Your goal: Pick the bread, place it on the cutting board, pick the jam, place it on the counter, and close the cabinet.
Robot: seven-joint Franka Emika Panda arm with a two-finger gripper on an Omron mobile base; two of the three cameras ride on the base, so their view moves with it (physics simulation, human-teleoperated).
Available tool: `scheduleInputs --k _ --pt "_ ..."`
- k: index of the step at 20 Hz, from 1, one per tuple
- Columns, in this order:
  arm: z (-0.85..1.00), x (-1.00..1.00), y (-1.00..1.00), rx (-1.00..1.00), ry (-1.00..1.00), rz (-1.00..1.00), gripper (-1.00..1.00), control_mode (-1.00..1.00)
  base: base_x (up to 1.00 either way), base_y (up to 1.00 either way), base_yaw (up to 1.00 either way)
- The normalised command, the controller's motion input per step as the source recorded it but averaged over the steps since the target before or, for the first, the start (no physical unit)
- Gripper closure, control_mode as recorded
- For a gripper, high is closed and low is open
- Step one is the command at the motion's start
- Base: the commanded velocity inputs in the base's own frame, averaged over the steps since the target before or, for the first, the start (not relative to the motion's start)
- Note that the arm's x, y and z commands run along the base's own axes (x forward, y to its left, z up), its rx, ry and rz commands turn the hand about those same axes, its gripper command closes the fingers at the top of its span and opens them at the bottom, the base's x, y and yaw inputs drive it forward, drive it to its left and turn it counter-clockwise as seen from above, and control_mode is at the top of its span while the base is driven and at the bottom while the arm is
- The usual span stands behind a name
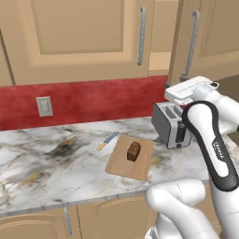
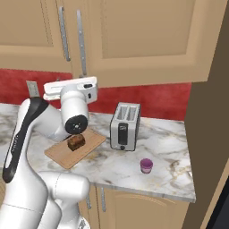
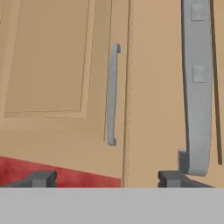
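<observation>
On the counter [image 2: 170,147] we see the bread [image 1: 133,151] resting on the cutting board [image 1: 122,167] and the jam [image 2: 146,165] beside the toaster [image 2: 125,126], so only closing the cabinet [image 3: 166,87] remains, with our gripper [image 3: 107,178] spread and empty near its handle [image 3: 197,87].

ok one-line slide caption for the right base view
Bread on cutting board, jam on counter, arm raised toward cabinet.

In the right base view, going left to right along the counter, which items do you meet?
Cutting board with the bread on it → toaster → jam.
</observation>
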Motion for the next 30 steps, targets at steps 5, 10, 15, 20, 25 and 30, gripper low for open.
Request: scheduleInputs --k 5,10,15,20,25,30 --pt "-0.03 0.45 0.17 0.00 0.00 0.00 -1.00 -1.00 0.00 0.00 0.00" --pt "-0.05 0.42 0.16 0.00 0.00 0.00 -1.00 -1.00 0.00 0.00 0.00" --pt "-0.02 0.37 0.09 0.00 0.00 0.00 -1.00 -1.00 0.00 0.00 0.00" --pt "-0.03 0.35 0.04 0.00 0.00 0.00 -1.00 -1.00 0.00 0.00 0.00" --pt "-0.08 0.37 0.00 0.00 0.00 0.00 -1.00 -1.00 0.00 0.00 0.00" --pt "-0.08 0.40 0.02 0.00 0.00 0.00 -1.00 -1.00 0.00 0.00 0.00"
